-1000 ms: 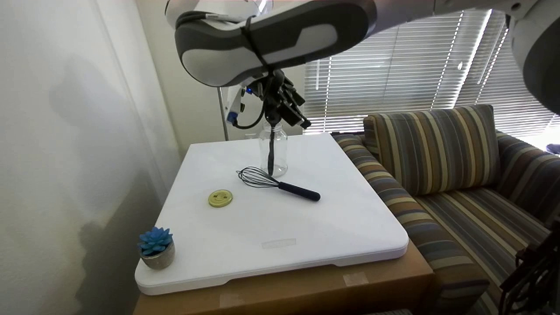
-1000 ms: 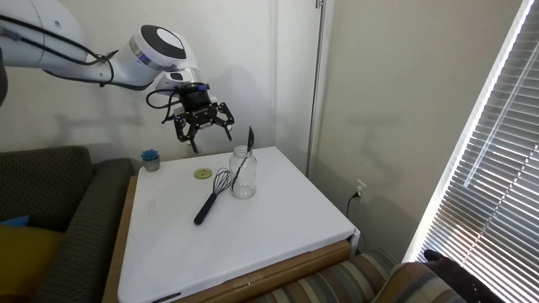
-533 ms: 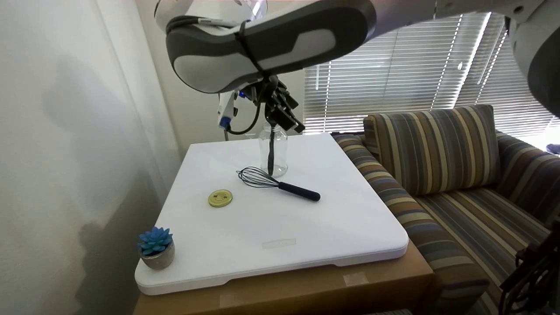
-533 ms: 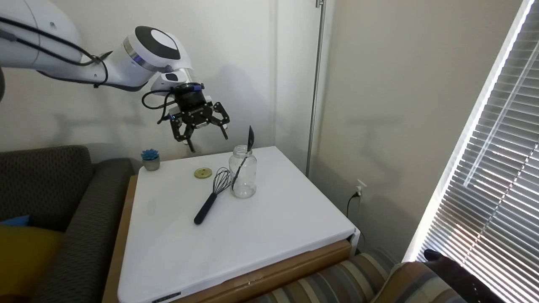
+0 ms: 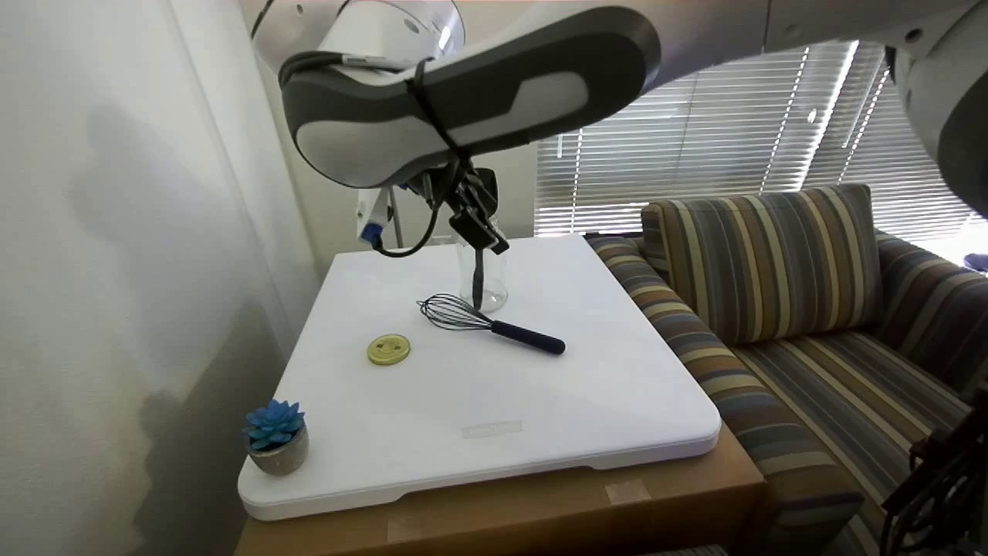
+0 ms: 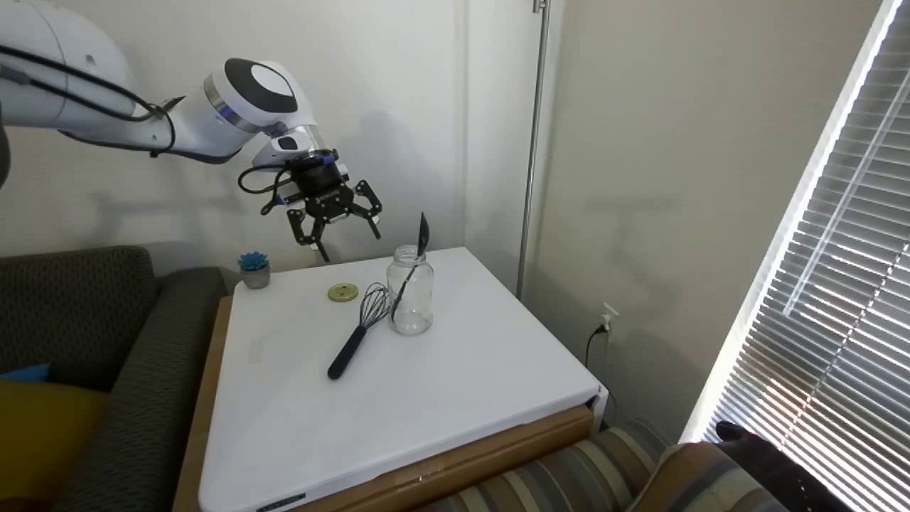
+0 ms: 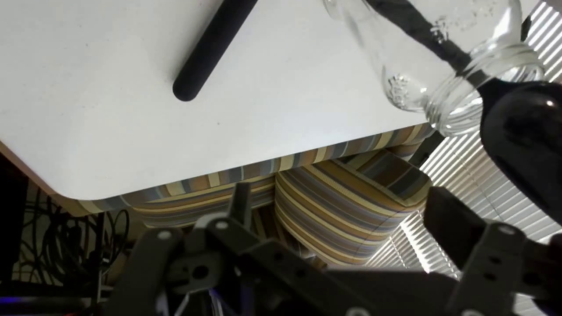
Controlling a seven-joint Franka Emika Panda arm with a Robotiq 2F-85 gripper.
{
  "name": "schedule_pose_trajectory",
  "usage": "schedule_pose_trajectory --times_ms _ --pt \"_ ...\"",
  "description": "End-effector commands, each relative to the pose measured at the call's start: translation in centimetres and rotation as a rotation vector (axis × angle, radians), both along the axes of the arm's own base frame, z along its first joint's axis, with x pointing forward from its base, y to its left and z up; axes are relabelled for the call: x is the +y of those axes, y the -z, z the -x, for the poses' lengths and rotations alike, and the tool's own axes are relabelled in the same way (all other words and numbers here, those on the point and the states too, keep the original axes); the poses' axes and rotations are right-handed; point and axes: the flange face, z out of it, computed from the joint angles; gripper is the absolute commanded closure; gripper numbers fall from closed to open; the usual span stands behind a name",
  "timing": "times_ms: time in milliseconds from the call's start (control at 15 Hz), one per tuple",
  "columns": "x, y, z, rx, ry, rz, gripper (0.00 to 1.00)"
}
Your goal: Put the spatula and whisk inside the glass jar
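Note:
The glass jar stands upright on the white table. Inside it leans the black spatula, handle down, its rounded head above the rim. Flat on the tabletop beside the jar lies the whisk; its wire head is at or close to the jar's base. My gripper hangs in the air above the table, higher than the whisk, with its jaws spread and nothing between them. In the wrist view the gripper is likewise apart from everything, while the spatula head and the whisk's handle show beyond it.
A round gold lid lies flat on the table near the whisk. At a table corner sits a blue succulent in a grey pot. A striped sofa adjoins one table side; a wall runs along the opposite side.
My gripper has come down somewhat and shifted left in both exterior views, away from the jar in one of them. Jar, spatula, whisk and lid have stayed put; the jaws remain spread.

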Motion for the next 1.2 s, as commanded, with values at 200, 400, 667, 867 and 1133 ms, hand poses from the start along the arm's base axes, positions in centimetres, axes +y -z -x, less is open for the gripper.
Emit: schedule_pose_trajectory --times_ms 200,400,667,867,1133 --pt "-0.9 3.4 -1.2 -0.025 -0.059 -0.074 0.0" --pt "-0.5 3.6 -0.8 -0.028 -0.052 -0.025 0.0" --pt "-0.2 3.1 -1.0 -0.04 -0.055 -0.042 0.0" --pt "-0.3 2.0 -1.4 -0.073 -0.042 -0.064 0.0" --pt "-0.6 1.7 -3.1 -0.145 -0.115 -0.177 0.0"
